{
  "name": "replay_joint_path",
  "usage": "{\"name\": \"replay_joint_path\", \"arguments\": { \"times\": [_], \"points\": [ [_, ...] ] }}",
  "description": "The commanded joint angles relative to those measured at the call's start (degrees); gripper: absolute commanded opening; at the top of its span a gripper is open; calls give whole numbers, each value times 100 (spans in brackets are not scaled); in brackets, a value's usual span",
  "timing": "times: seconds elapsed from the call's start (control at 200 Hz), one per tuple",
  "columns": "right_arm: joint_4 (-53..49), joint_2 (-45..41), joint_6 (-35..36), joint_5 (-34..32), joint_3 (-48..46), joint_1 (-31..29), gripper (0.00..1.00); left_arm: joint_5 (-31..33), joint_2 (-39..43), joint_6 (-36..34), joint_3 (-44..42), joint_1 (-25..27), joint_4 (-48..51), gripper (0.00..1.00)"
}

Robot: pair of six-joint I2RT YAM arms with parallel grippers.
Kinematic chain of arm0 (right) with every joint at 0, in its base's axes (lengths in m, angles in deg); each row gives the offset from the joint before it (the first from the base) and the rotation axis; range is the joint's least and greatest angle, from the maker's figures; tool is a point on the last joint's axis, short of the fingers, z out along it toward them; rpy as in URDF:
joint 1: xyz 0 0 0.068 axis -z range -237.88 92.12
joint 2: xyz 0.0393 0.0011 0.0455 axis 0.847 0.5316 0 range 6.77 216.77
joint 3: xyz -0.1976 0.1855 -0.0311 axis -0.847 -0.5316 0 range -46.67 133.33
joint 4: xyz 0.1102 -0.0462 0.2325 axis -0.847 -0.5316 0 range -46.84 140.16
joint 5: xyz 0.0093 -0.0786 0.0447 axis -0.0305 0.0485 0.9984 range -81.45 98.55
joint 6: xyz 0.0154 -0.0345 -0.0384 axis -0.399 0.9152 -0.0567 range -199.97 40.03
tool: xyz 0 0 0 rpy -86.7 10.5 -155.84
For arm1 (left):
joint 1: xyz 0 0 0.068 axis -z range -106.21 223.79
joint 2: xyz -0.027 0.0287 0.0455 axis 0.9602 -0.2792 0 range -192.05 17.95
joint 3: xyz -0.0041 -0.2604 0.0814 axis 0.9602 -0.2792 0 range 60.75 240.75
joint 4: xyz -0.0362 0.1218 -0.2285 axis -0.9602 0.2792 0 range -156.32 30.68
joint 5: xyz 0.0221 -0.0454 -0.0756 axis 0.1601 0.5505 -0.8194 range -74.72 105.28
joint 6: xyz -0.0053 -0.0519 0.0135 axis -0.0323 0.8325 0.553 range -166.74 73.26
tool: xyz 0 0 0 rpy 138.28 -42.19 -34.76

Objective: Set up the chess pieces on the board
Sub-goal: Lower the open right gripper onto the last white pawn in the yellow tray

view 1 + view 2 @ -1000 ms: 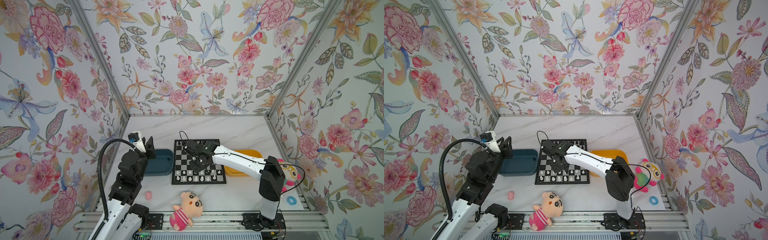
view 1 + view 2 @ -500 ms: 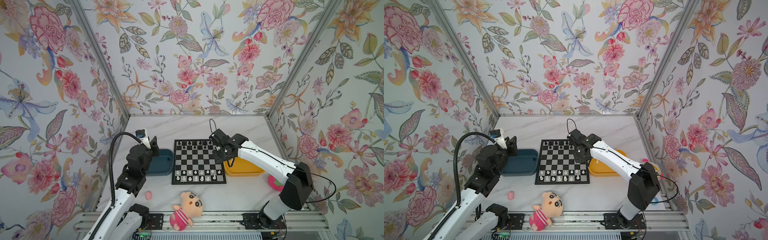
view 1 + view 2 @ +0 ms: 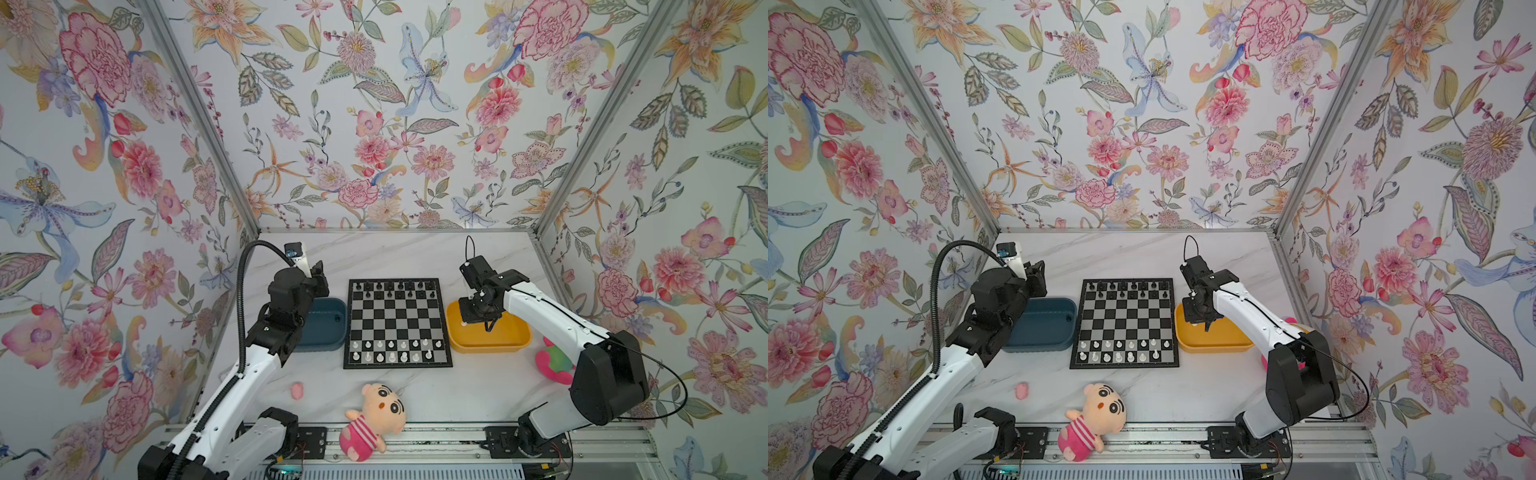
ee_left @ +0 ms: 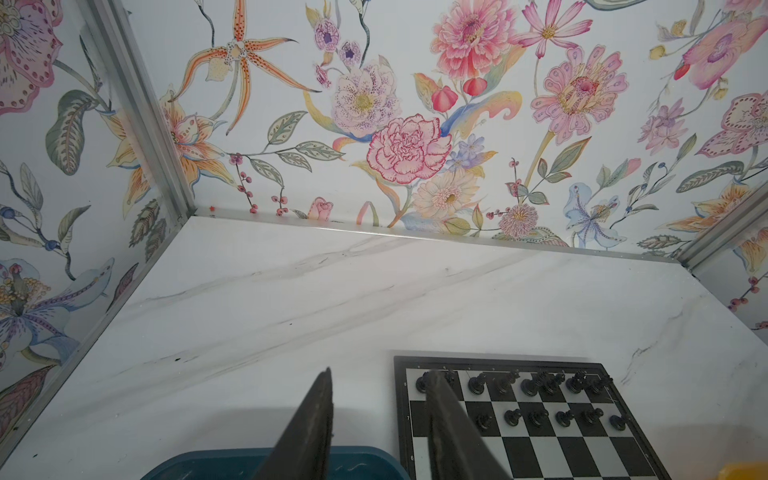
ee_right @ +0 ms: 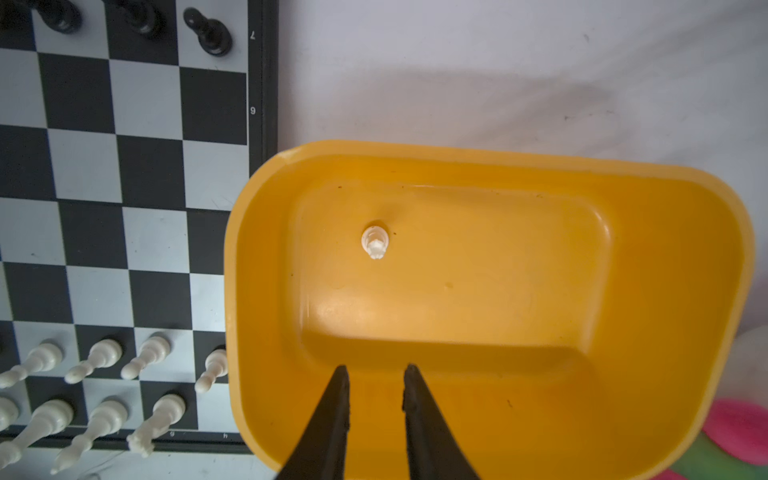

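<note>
Okay, the move turns on one white chess piece (image 5: 375,242) standing alone on the floor of the yellow tray (image 5: 457,154), toward the wall that faces the chessboard (image 5: 145,166). It is upright, long axis vertical, so the right wrist view shows only its notched top; which piece it is I can't tell. The right gripper (image 5: 374,370) hangs over the same tray, jaws part open with a narrow empty gap, holding nothing. The piece lies straight ahead of that gap, on the side toward the tabletop's far edge, and lower than the tips. The likely next move is a short advance and a drop, fingers either side of the stem. The tray sits between the board's right side and the tabletop's right edge, so the right arm is clearly the nearer one. Its forearm slants in from the near right corner, elbow high, wrist bent down over the tray, as in a top view (image 3: 478,316). The left gripper (image 4: 380,374) is over the blue tray (image 4: 374,453) on the board's other side, jaws apart and empty, fingers pointing toward the far edge. Black pieces (image 3: 392,286) fill the board's far rows and white pieces (image 3: 392,350) the near rows. The near right corner square looks bare.
</note>
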Motion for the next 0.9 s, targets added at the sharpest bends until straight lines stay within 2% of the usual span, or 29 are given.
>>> {"name": "replay_joint_path", "arguments": {
  "times": [0.0,0.31,0.891],
  "points": [
    [319,187,236,258,-79,162,25,-181,-231,106,342,-53,-85,38],
    [681,669,391,557,-98,502,24,-209,-648,97,659,-52,117,38],
    [922,1170,442,773,-175,586,24,-306,-831,99,739,-50,122,39]
  ]
}}
